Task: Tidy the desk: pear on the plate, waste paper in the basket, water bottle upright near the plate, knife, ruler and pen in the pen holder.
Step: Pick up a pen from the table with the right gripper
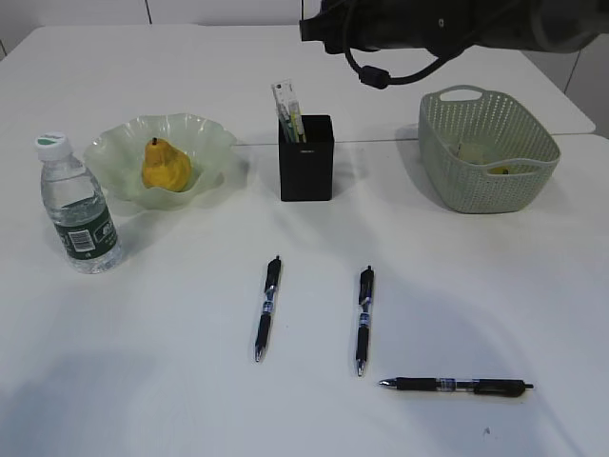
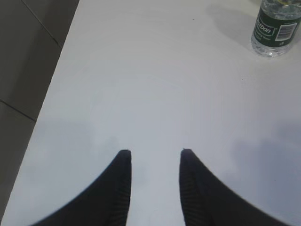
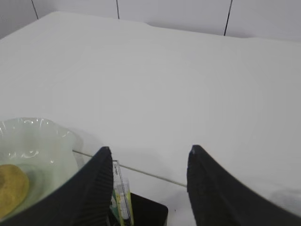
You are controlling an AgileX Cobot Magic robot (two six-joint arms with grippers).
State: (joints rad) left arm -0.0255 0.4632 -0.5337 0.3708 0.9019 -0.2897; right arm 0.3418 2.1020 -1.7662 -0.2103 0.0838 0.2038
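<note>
Three slim black pens [image 1: 269,307] lie lower centre; ribbed left gripper [image 2: 153,153] narrowly parted, right gripper [image 3: 150,150] wider, both empty.

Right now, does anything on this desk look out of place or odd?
Yes: three pens lie loose on the table, at and, none in the pen holder. The pear sits on the plate and the water bottle stands upright. Nothing looks spilled or damaged.
</note>
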